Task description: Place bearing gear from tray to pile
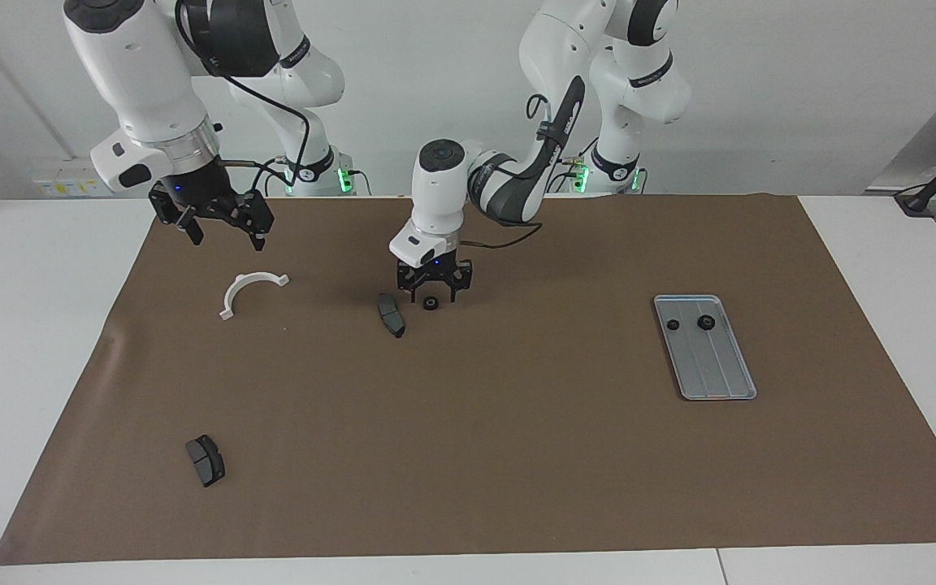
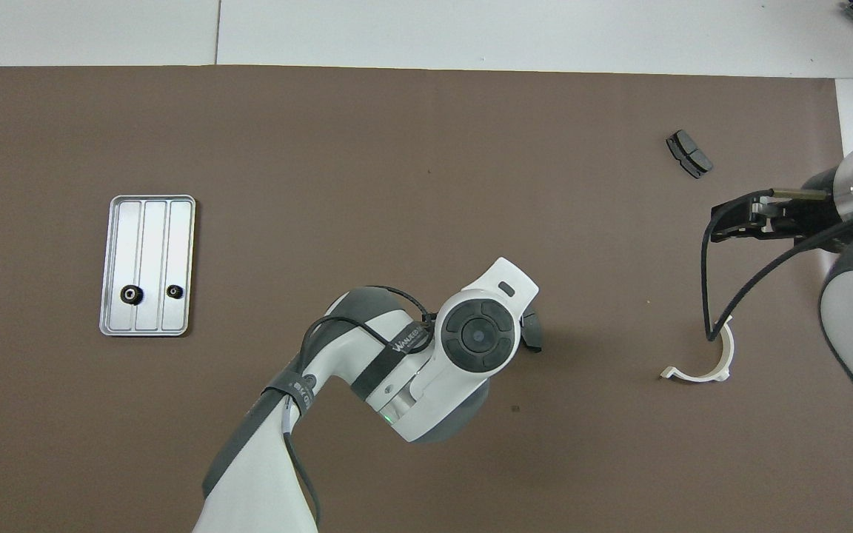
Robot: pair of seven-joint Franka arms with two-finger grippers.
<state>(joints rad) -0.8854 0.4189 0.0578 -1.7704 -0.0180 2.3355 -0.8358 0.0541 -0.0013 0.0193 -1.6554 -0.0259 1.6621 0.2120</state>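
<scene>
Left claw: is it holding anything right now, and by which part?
Nothing. The left claw stands open just above the small black round bearing gear, which lies free on the brown mat beside a dark grey curved brake pad.
</scene>
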